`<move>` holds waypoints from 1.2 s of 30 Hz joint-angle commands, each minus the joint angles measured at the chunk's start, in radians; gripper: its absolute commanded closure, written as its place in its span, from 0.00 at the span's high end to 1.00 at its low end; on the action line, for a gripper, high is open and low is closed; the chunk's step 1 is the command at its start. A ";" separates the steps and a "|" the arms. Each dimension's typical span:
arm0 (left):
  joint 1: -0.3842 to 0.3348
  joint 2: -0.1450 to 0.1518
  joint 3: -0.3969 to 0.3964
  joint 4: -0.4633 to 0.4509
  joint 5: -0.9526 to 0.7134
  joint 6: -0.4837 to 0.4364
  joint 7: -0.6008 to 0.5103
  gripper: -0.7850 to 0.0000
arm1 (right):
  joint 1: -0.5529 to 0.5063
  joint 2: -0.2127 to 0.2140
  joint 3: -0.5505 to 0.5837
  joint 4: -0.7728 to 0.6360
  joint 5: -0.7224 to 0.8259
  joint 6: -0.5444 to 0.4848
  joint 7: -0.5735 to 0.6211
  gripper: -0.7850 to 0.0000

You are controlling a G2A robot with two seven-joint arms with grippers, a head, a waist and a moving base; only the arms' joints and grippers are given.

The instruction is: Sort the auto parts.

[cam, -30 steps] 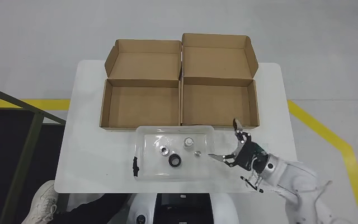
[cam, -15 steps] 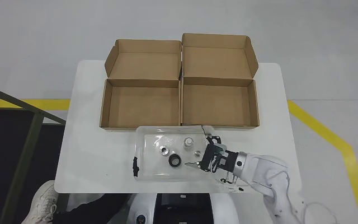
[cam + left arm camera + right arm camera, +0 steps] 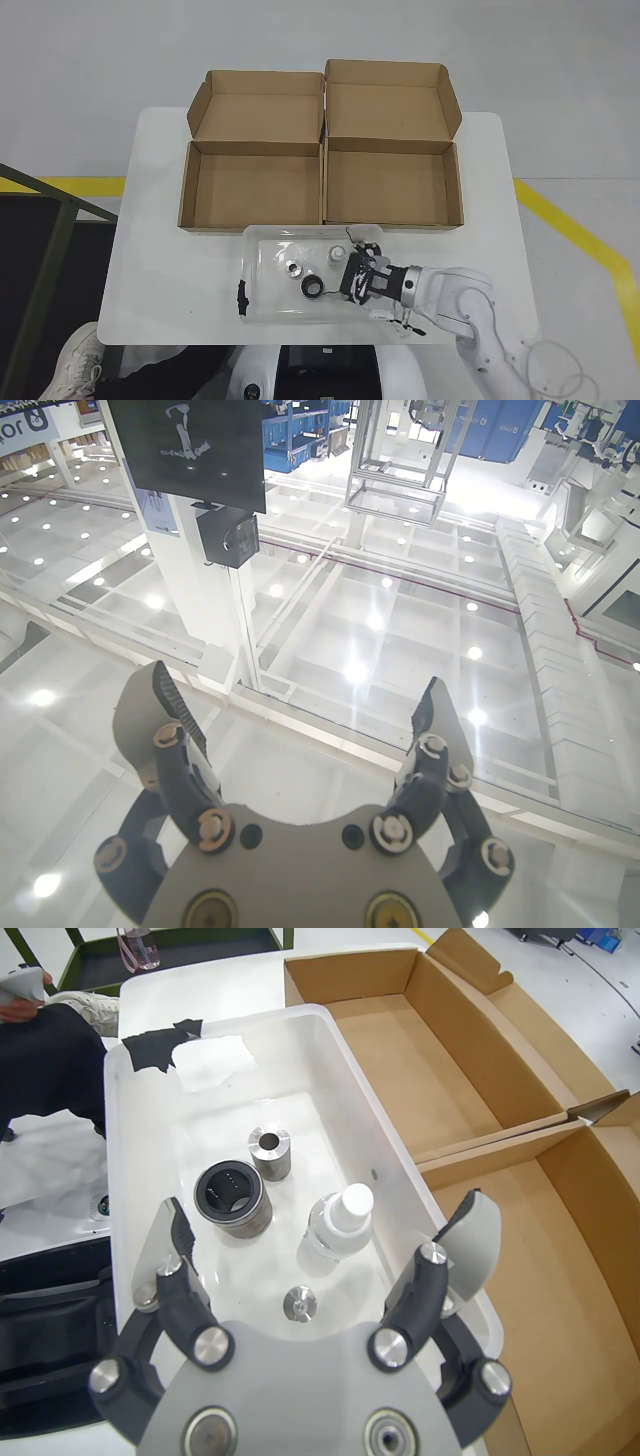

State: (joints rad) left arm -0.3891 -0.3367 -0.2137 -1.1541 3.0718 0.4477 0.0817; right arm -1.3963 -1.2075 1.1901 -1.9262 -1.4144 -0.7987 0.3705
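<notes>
A clear plastic bin (image 3: 265, 245) stands at the table's front edge, just before two open cardboard boxes. Inside it are a black ring bearing (image 3: 232, 1200), a small steel cylinder with a bore (image 3: 270, 1150), a white-capped little bottle (image 3: 342, 1223) and a small metal disc (image 3: 300, 1304). My right gripper (image 3: 325, 1223) hangs open over the bin's right half, with the bottle and the disc between and below its fingers; nothing is held. From above, the right gripper (image 3: 348, 272) sits just right of the bearing (image 3: 313, 289). My left gripper (image 3: 297, 690) is open and points up at the ceiling.
The left cardboard box (image 3: 255, 190) and the right cardboard box (image 3: 390, 188) lie behind the bin, flaps open and nothing inside. A strip of black tape (image 3: 155, 1045) sticks to the bin's left end. Bare white table (image 3: 170, 260) lies to the bin's left.
My right gripper has moved left, from beside the bin's right end to over the parts inside it. It stays open. The parts have not shifted.
</notes>
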 commanded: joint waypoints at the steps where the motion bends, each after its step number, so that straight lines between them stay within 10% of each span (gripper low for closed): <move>1: 0.000 0.000 0.000 0.000 0.000 0.000 0.000 1.00 | 0.012 0.000 -0.008 0.008 0.011 0.007 0.017 1.00; 6: 0.000 0.000 0.000 0.000 0.000 0.000 0.000 1.00 | 0.038 0.000 -0.028 0.020 0.024 0.029 0.065 0.82; 10: 0.000 0.000 0.000 0.000 0.000 0.000 0.000 1.00 | 0.055 0.000 -0.040 0.032 0.032 0.042 0.103 0.50; 24: 0.000 0.000 0.000 0.000 0.000 0.000 0.000 1.00 | 0.090 0.004 -0.071 0.059 0.049 0.078 0.176 0.44; 30: 0.000 0.000 0.000 0.000 0.000 0.000 0.000 1.00 | 0.097 0.008 -0.075 0.060 0.051 0.083 0.178 0.02; 36: 0.000 0.000 0.000 0.000 0.000 0.000 0.000 1.00 | 0.079 0.016 -0.061 0.014 0.040 0.077 0.166 0.00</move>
State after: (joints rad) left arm -0.3891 -0.3367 -0.2137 -1.1541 3.0718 0.4477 0.0817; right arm -1.3105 -1.1934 1.1242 -1.8983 -1.3715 -0.7202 0.5413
